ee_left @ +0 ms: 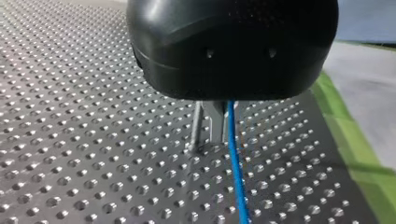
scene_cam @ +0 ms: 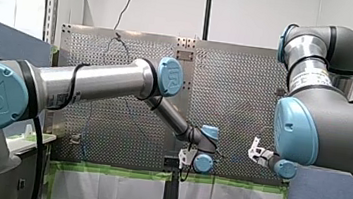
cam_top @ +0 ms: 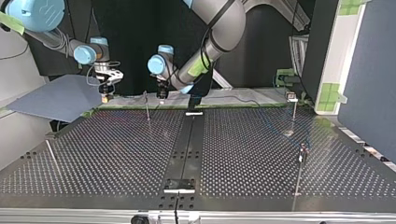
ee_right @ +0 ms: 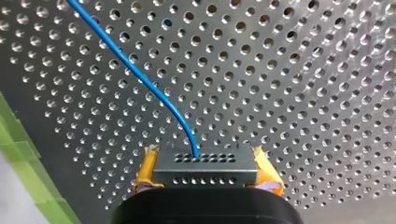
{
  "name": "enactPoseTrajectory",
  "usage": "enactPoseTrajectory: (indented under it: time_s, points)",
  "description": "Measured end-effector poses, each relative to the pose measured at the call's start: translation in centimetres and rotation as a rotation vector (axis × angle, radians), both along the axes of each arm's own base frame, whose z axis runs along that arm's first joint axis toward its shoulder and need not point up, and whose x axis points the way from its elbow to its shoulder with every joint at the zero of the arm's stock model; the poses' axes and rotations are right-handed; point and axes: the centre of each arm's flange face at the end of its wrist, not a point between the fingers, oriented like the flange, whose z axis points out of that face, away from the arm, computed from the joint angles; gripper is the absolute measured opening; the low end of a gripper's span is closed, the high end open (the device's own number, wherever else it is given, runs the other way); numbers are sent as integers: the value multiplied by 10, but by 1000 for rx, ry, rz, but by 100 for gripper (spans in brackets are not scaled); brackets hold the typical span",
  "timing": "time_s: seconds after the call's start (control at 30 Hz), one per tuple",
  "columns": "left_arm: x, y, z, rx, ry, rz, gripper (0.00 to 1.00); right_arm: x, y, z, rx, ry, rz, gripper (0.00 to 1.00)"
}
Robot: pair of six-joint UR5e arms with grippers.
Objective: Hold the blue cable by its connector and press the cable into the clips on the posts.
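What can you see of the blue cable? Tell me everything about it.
The blue cable is thin, smooth and round, and looks like plastic. One end enters a grey connector with rows of small holes, which my right gripper clamps between its yellow pads. From there it curves away over the perforated table. In the left wrist view it comes out from under my left gripper and runs on straight.

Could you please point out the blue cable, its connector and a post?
blue cable (ee_right: 140, 76): right wrist view, middle of the wire.
connector (ee_right: 205, 169): right wrist view, its perforated grey face.
post (cam_top: 292, 97): top view, the clip head.
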Motion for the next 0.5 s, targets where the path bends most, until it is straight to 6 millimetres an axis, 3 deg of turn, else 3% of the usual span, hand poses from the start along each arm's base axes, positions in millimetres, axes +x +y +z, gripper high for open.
enactPoseTrajectory:
  time_s: [0.23,0.5]
  points:
    - [16,-4,21,-8,-11,9,0,5,-8,5,-10,-6,8,0]
    - [23,-5,29,-9,-13,16,0,14,-14,11,-22,-11,29,0]
